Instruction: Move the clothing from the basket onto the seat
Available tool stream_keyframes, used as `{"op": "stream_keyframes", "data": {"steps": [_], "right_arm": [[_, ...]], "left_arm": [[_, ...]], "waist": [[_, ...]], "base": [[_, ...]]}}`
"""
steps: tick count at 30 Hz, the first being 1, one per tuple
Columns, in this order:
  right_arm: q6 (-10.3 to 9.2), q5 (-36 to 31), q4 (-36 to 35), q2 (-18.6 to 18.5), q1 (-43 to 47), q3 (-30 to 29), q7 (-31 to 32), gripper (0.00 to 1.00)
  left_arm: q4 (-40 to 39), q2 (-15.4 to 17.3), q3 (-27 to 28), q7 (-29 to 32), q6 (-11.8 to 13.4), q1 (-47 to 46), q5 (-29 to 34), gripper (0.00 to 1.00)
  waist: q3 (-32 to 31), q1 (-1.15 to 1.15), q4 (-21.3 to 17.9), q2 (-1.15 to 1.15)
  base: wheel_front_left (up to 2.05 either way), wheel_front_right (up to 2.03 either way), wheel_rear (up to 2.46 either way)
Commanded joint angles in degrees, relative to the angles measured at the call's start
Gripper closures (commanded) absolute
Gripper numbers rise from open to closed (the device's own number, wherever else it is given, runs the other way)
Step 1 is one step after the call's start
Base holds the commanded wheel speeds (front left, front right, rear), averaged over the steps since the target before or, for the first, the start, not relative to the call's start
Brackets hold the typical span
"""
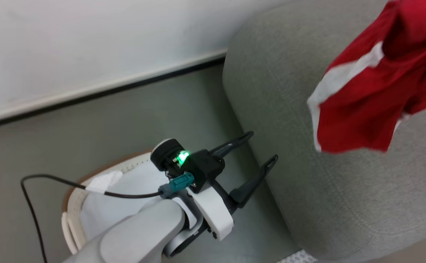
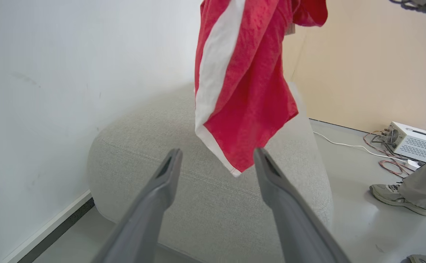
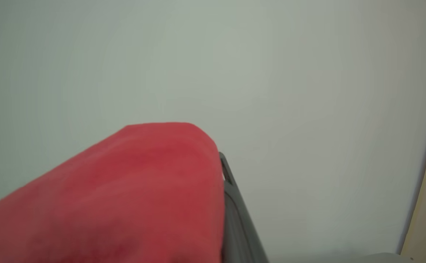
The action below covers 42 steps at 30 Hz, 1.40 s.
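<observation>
Task status: the jersey (image 1: 366, 109) is out of the basket (image 1: 75, 193) and hangs in the air over the sofa (image 1: 289, 91). It is not lying on the sofa. Judged well past halfway.
Jersey position: hanging loose over the rounded end of the sofa, with a white stripe down one edge. In the left wrist view its lowest corner hangs clear of the cushion.
Right gripper (image 3: 215, 160): red cloth is bunched against one dark finger and covers the rest. Since the jersey hangs off the ground, the fingers are judged to be clamped on it, though the cloth hides the closure itself.
Left gripper (image 1: 263, 146): fingers spread wide and empty. It is low beside the sofa's flank, above the basket's near edge, pointing toward the jersey.
Basket: on the floor (image 1: 125, 120) between the wall (image 1: 88, 44) and the sofa, partly under the left arm. A pale cloth (image 1: 125, 193) lies inside, and no red fabric is seen in it.
Remaining work: lower the jersey onto the sofa, release it and withdraw.
Surroundings: a black cable (image 1: 52, 178) loops from the left wrist over the basket. A white box (image 2: 414, 140) with wires sits on the floor beyond the sofa, and a person's shoe (image 2: 388, 193) is near it.
Obstructions: none seen on the sofa under the jersey. The hanging hem could drape over the edge if it is released too near the end.
</observation>
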Motion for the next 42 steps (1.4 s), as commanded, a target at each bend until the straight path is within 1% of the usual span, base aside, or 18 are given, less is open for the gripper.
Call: {"op": "stream_keyframes", "data": {"steps": [1,5,10,13,14,18,21,23,25,29,31,35,36,37,38,39,42], "right_arm": [[-0.12,0.8,1.0,-1.8,-3.6,-1.5,0.0,1.00],[-0.12,1.6,3.6,-5.8,-10.3,-5.4,0.8,1.00],[-0.12,1.2,9.0,-11.4,-16.8,-9.2,1.4,1.00],[-0.12,0.2,12.7,-13.4,-18.6,-10.2,1.4,1.00],[-0.12,0.2,12.7,-13.4,-18.6,-10.2,1.4,1.00],[-0.12,-1.6,17.8,-15.3,-18.6,-10.4,3.0,1.00],[-0.12,-3.3,21.9,-15.5,-17.2,-10.3,4.4,1.00],[-0.12,-3.1,25.1,-14.5,-16.5,-11.5,5.8,1.00],[-0.12,-4.3,27.4,-14.3,-15.6,-11.1,7.3,1.00],[-0.12,-5.6,31.1,-13.6,-13.3,-8.2,11.3,1.00],[-0.12,-5.1,32.6,-12.8,-12.7,-5.8,14.0,1.00],[-0.12,-4.6,35.2,-12.5,-12.3,-2.5,17.4,1.00],[-0.12,-4.2,35.7,-12.6,-12.4,-2.0,17.9,0.98],[-0.12,-4.1,36.0,-12.7,-12.5,-1.6,18.3,0.65],[-0.12,-3.8,36.2,-12.9,-12.5,-1.2,18.5,0.20],[-0.12,-3.8,36.0,-13.1,-12.5,-0.2,18.8,0.00],[-0.12,-3.0,35.4,-14.0,-11.6,3.6,20.6,0.00]], "left_arm": [[-0.6,1.0,0.0,0.7,-0.4,-1.3,1.3,0.00],[-2.0,2.3,0.1,1.7,-0.8,-3.4,1.7,0.00],[-3.0,3.5,0.7,2.1,-0.8,-5.2,2.4,0.00],[-3.2,3.8,0.9,2.0,-0.7,-5.7,2.5,0.00],[-3.2,3.8,0.9,2.0,-0.7,-5.7,2.5,0.00],[-3.3,4.1,1.1,1.7,-0.7,-6.3,2.5,0.00],[-3.2,4.2,1.3,1.3,-0.5,-6.6,2.4,0.00],[-3.0,4.4,1.5,1.1,-0.5,-6.6,2.3,0.00],[-2.7,4.3,1.5,0.9,-0.6,-6.7,2.2,0.00],[-2.3,3.8,1.9,0.9,-0.8,-6.7,0.6,0.00],[-2.0,3.6,2.0,0.9,-0.9,-7.0,0.3,0.00],[-1.5,3.2,1.9,0.8,-0.9,-7.3,0.2,0.00],[-1.5,2.9,2.1,0.5,-0.9,-7.2,-0.3,0.00],[-1.4,2.8,2.2,0.4,-0.9,-7.0,-0.4,0.00],[-1.2,2.8,2.2,0.3,-0.8,-7.0,-0.1,0.00],[-1.0,2.8,2.4,0.1,-0.6,-6.7,-0.5,0.00],[0.0,3.0,2.6,-0.5,-0.5,-5.4,-1.3,0.00]], "waist": [[6.5,-0.01,3.1,0.00],[12.1,-0.01,5.2,0.00],[17.2,-0.01,7.8,0.00],[19.3,-0.01,9.0,0.00],[19.3,-0.01,9.0,0.00],[21.6,-0.01,10.2,0.00],[22.9,-0.01,10.8,0.00],[23.4,-0.01,10.9,0.00],[23.7,-0.01,11.1,0.00],[23.9,-0.01,11.4,0.00],[23.8,-0.01,11.4,0.00],[23.1,-0.01,11.3,0.00],[22.8,-0.01,11.4,0.00],[22.3,-0.01,11.5,0.00],[21.7,-0.01,11.7,0.00],[21.0,-0.01,11.7,0.00],[18.2,-0.01,11.5,0.00]], "base": [[0.00,0.00,0.00],[0.00,0.00,0.00],[0.00,0.00,0.00],[0.00,0.00,0.00],[0.00,0.00,0.00],[0.00,0.00,0.00],[0.00,0.00,0.00],[0.00,0.00,0.00],[0.00,0.00,0.00],[0.00,0.00,0.00],[0.00,0.00,0.00],[0.00,0.00,0.00],[0.00,0.00,0.00],[0.00,0.00,0.00],[0.00,0.00,0.00],[0.00,0.00,0.00],[0.00,0.00,0.00]]}}
